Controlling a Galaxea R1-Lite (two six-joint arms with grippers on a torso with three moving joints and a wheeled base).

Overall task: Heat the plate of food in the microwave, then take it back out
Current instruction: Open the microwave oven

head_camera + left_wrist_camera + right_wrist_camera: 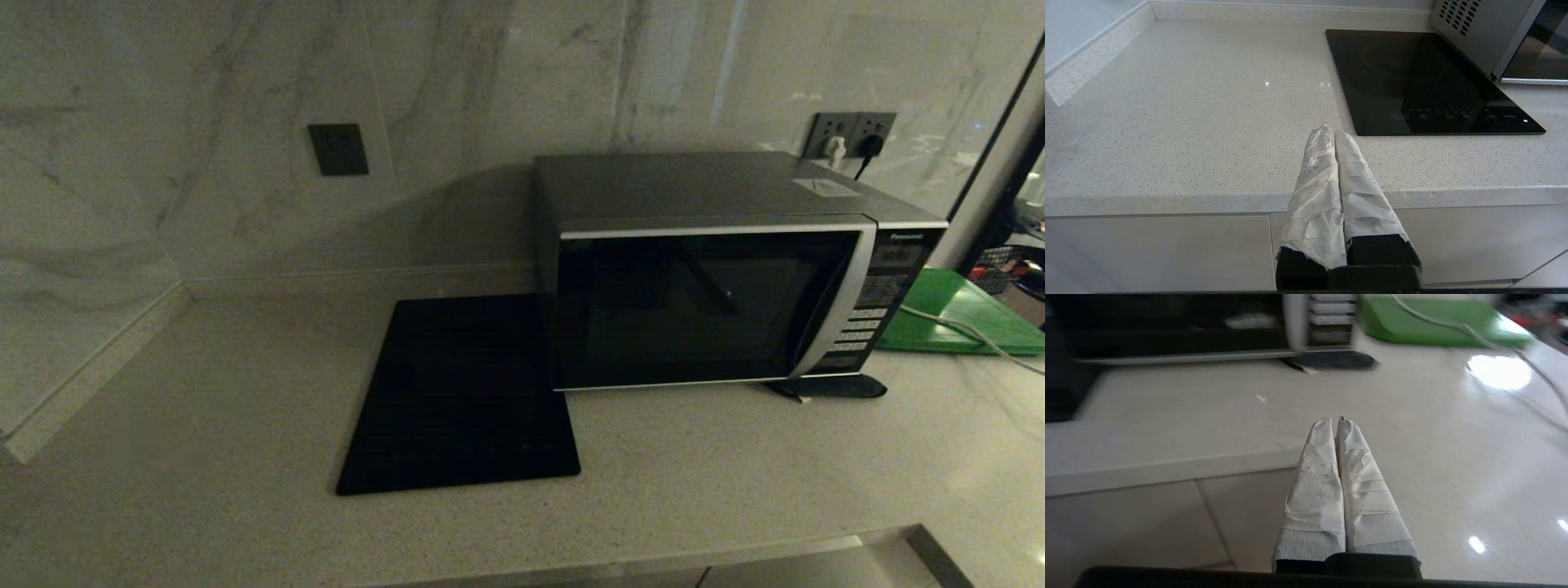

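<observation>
Notably, from the head view the microwave [718,278] sits toward the back right of the bench [204,425], a boxy dark grey-and-silver unit with its dark glass door shut, curved silver trim and a button panel on its right side; the black glass square [461,396] lies just beside it on the left, touching or nearly so, and a green board [963,318] with a pale cable across it lies at the bench's right edge. A small dark object [829,387] rests on the bench at the microwave's front right corner. No plate of food shows anywhere here, and neither arm is in sight. In the left wrist view the left gripper [1329,130] hangs off the front edge of the bench, its wrapped fingers pressed together on nothing, with the glass square and the microwave's left front corner beyond. In the right wrist view the right gripper [1334,421] is likewise closed and empty, off the front edge, facing the microwave's button panel and the green board. The main risk, as I judge it, is the missing plate: it may be shut inside behind the dark glass, and a hasty pull on the door could slide the microwave. A reach rightward could also snag the cable.
</observation>
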